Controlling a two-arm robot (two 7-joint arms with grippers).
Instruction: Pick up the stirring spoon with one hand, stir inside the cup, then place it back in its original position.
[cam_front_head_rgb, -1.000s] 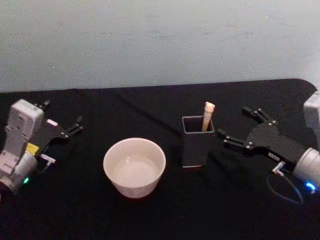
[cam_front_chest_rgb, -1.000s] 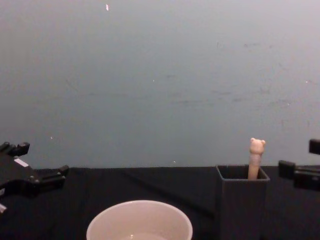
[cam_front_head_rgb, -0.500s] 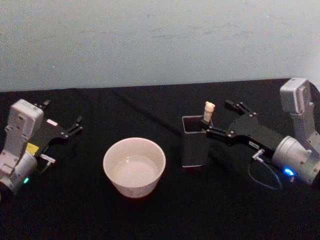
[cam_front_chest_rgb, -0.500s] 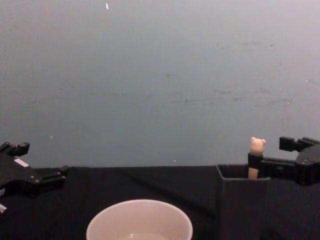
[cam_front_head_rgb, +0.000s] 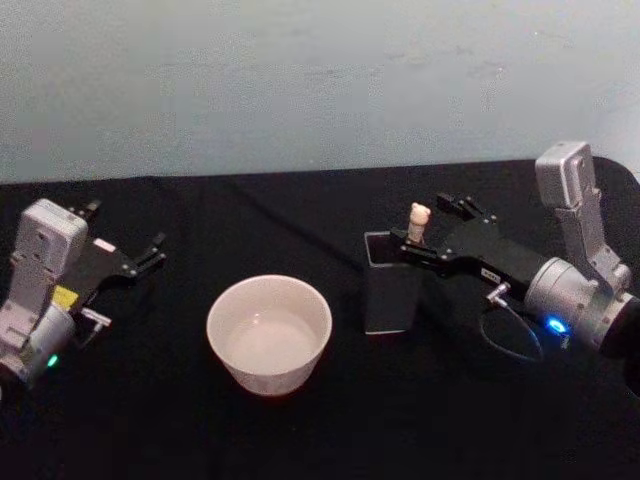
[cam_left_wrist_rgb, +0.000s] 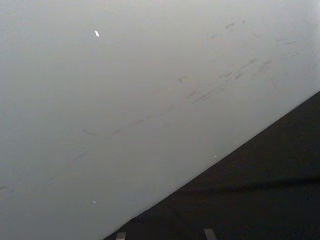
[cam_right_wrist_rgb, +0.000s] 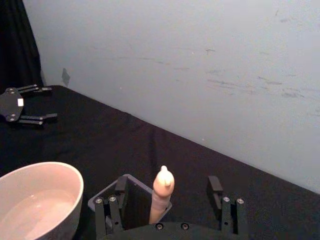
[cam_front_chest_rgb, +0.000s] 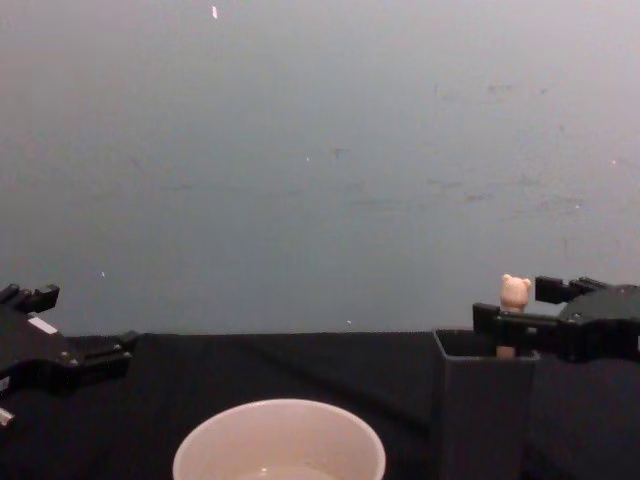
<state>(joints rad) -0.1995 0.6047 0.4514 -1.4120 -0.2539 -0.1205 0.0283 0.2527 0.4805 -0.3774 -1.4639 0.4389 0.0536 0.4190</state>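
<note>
The stirring spoon (cam_front_head_rgb: 417, 221) stands in the dark square holder (cam_front_head_rgb: 388, 290), with its beige bear-topped handle (cam_front_chest_rgb: 515, 291) sticking out and its bowl hidden inside. My right gripper (cam_front_head_rgb: 431, 229) is open at the handle's level, one finger on each side of the handle (cam_right_wrist_rgb: 163, 187) and not touching it. In the right wrist view the right gripper (cam_right_wrist_rgb: 167, 186) straddles the holder's right side. The wide cream cup (cam_front_head_rgb: 268, 333) sits left of the holder. My left gripper (cam_front_head_rgb: 125, 258) rests open at the far left.
Black cloth covers the table (cam_front_head_rgb: 320, 430), with a pale wall (cam_front_chest_rgb: 320, 150) behind it. A gap of bare cloth separates the cup (cam_front_chest_rgb: 280, 440) from the holder (cam_front_chest_rgb: 482, 410). The left gripper (cam_right_wrist_rgb: 22, 107) lies far off in the right wrist view.
My right gripper has moved left from the table's right side to the spoon, and its open fingers now flank the handle. The left arm has not moved.
</note>
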